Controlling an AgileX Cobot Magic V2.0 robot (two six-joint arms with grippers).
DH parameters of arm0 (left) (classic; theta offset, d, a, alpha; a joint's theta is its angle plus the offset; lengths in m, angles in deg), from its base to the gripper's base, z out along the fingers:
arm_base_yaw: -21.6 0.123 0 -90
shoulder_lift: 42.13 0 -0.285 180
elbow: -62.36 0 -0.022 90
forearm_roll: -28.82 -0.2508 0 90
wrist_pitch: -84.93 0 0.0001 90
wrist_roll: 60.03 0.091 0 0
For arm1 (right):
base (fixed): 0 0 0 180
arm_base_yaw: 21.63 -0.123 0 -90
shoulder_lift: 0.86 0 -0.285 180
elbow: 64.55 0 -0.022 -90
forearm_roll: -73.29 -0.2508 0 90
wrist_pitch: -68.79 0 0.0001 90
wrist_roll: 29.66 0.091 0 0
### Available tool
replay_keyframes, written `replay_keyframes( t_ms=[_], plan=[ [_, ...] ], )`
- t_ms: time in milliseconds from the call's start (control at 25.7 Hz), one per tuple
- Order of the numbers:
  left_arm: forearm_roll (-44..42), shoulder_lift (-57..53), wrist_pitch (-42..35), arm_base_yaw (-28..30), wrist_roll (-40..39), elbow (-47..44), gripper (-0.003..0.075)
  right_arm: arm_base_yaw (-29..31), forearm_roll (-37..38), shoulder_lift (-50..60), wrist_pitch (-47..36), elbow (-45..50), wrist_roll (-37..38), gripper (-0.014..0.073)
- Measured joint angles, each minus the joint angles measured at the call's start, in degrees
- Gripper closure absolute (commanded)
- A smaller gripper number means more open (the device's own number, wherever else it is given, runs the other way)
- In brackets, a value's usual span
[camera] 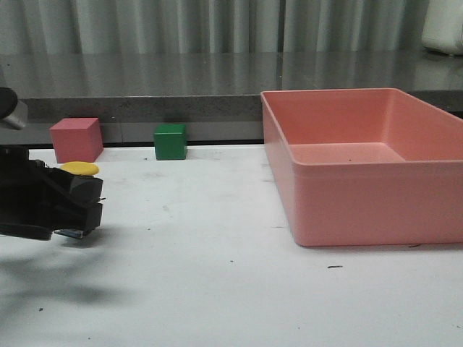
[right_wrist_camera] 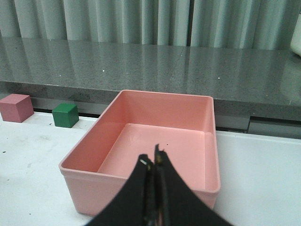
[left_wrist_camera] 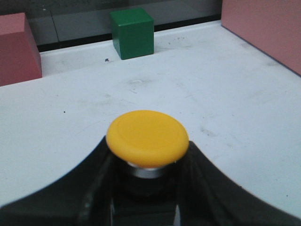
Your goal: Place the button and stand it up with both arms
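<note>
Gripping the button (left_wrist_camera: pixel 147 139) between its dark fingers (left_wrist_camera: pixel 89 188), the left gripper (camera: pixel 76 206) is sitting low at the left edge of the front view, just above the white table (camera: pixel 217 275). The button is resting right inside the jaws, its yellow mushroom cap (camera: pixel 79 168) peeking over the top of the black fingers and facing roughly upward. From the left wrist camera the cap is filling the lower middle of the frame, smooth and round, with a pale metallic collar (left_wrist_camera: pixel 146 170) showing just beneath it; the base is hidden in the dark of the gripper.

Behind it, a pink cube (camera: pixel 75 139) and a green cube (camera: pixel 170 141) are standing at the back edge of the table, apart from each other. A large pink bin (camera: pixel 362 210) is taking up the right side.

The right gripper (right_wrist_camera: pixel 154 162) is hanging above that bin's near rim, its fingertips pressed together with nothing between them.
</note>
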Motion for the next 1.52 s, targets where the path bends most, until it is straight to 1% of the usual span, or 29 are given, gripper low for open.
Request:
replay_keyframes(
  t_ms=[117, 272, 389, 466, 544, 777, 855, 933, 1166, 1399, 1477, 1516],
  plan=[
    [0.2, 1.5, -0.5, 0.0, -0.1, 0.1, 0.0636, 0.0, 0.0, 0.0, 0.0, 0.0, 0.0, 0.0654],
    [0.3, 3.8, -3.5, 0.0, -0.2, 0.4, 0.0635, 0.0, 0.0, 0.0, 0.0, 0.0, 0.0, 0.0654],
    [0.3, 3.9, -3.7, 0.0, -0.2, 0.4, 0.0633, 0.0, 0.0, 0.0, 0.0, 0.0, 0.0, 0.0654],
    [0.3, 3.9, -3.7, 0.0, -0.2, 0.4, 0.0610, 0.0, 0.0, 0.0, 0.0, 0.0, 0.0, 0.0654],
    [0.3, 3.9, -3.7, 0.0, -0.2, 0.4, 0.0548, 0.0, 0.0, 0.0, 0.0, 0.0, 0.0, 0.0654],
    [0.5, 3.9, -3.2, 0.0, -0.2, 0.4, 0.0296, 0.0, 0.0, 0.0, 0.0, 0.0, 0.0, 0.0654],
    [0.5, 4.0, -2.1, 0.0, -0.2, 0.4, 0.0233, 0.0, 0.0, 0.0, 0.0, 0.0, 0.0, 0.0654],
    [0.6, 4.1, -1.5, 0.0, -0.2, 0.4, 0.0201, 0.0, 0.0, 0.0, 0.0, 0.0, 0.0, 0.0654],
    [1.7, 2.8, -0.7, 0.0, -0.2, 0.4, 0.0192, 0.0, 0.0, 0.0, 0.0, 0.0, 0.0, 0.0654],
    [3.1, -5.1, -0.5, 0.0, -0.2, 0.7, 0.0192, 0.0, 0.0, 0.0, 0.0, 0.0, 0.0, 0.0654],
    [3.2, -9.0, 1.3, 0.0, -0.2, 1.9, 0.0192, 0.0, 0.0, 0.0, 0.0, 0.0, 0.0, 0.0654],
    [3.2, -10.9, 3.6, 0.0, -0.2, 2.6, 0.0192, 0.0, 0.0, 0.0, 0.0, 0.0, 0.0, 0.0654]
  ],
)
